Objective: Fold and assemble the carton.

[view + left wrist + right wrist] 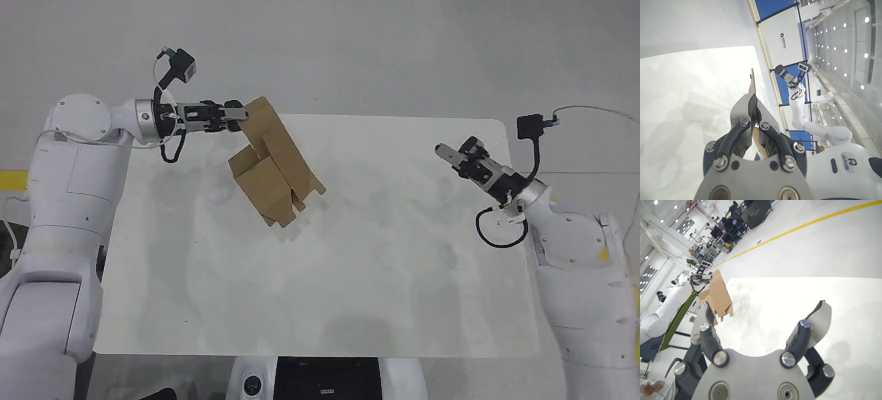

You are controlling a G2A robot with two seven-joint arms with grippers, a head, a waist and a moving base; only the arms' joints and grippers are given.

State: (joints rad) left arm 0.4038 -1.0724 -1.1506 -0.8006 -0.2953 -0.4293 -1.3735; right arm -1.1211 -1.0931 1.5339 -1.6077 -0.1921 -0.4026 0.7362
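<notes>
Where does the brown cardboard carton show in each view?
Top view: brown cardboard carton held by the left gripper, over the white table.
Left wrist view: carton edge-on between that gripper's fingers.
Right wrist view: carton far across the table.
Shared landmark: the left gripper.

A dark logo mark with one short word in capital letters stands on a white wall panel (783, 40), beyond the table (696, 75) on its three o'clock side. A small dark floor mark (759, 242) beside the yellow line (783, 234) is too small to read.
</notes>
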